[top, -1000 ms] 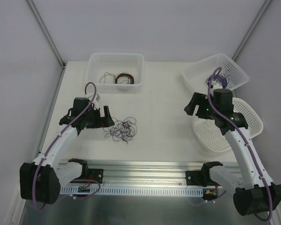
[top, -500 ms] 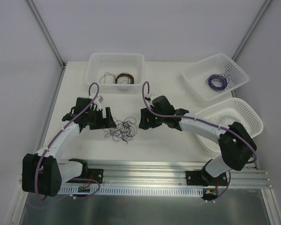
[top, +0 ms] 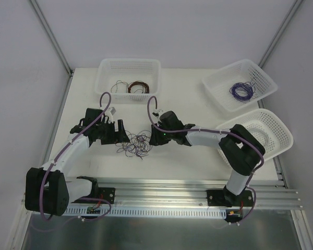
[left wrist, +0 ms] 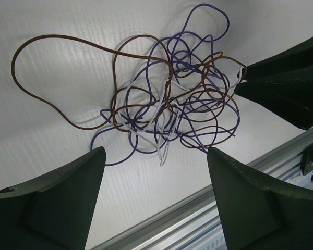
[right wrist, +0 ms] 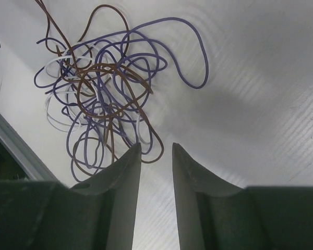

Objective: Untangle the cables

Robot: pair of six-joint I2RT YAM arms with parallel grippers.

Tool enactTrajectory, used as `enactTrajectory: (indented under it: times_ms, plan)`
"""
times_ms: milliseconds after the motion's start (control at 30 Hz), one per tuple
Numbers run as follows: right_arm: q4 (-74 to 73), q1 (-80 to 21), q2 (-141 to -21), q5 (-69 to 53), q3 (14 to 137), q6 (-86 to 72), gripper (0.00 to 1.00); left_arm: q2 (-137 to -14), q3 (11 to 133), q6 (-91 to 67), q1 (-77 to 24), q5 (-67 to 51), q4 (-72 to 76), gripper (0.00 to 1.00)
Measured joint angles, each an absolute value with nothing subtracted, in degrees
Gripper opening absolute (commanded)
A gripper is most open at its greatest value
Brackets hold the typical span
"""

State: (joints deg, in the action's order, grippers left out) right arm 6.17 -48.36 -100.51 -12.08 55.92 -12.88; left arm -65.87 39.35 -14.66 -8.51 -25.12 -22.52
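Note:
The cables (top: 137, 142) lie as a loose clump of thin brown, purple and white wires on the white table between my two grippers. My left gripper (top: 121, 133) is just left of the clump and open. In the left wrist view its wide-apart fingertips (left wrist: 155, 152) stop short of the cables (left wrist: 167, 104), with nothing between them. My right gripper (top: 155, 136) is at the clump's right edge. In the right wrist view its jaws (right wrist: 156, 147) stand a narrow gap apart over bare table, and the left fingertip (right wrist: 133, 153) overlaps the edge of the cables (right wrist: 101, 88).
A white basket (top: 129, 61) at the back left holds dark and red-brown wire coils (top: 138, 87). A tilted basket (top: 224, 69) at the back right holds a purple coil (top: 242, 91). A third basket (top: 288, 133) is on the right. An aluminium rail (top: 161, 187) runs along the near edge.
My right arm swung from the baskets on the right across the table to the clump, and its jaws narrowed. The left gripper stayed by the clump and closed slightly.

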Motion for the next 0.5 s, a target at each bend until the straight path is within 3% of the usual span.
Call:
enactTrajectory:
  times_ms: [167, 300, 500]
  plan:
    - [7.99, -48.36, -102.0, -12.12, 55.92, -13.04, 0.19, -66.28, 39.35, -14.72, -8.51, -25.1, -22.5, 0.8]
    - [8.71, -48.36, -102.5, -12.27, 55.9, -12.95, 0.01, -66.37, 39.35, -14.83, -8.51, -25.1, -22.48, 0.8]
    - [4.64, -48.36, -98.83, -10.37, 54.98, -10.68, 0.01, -66.37, 39.35, -15.05, -8.51, -25.12, -22.33, 0.8]
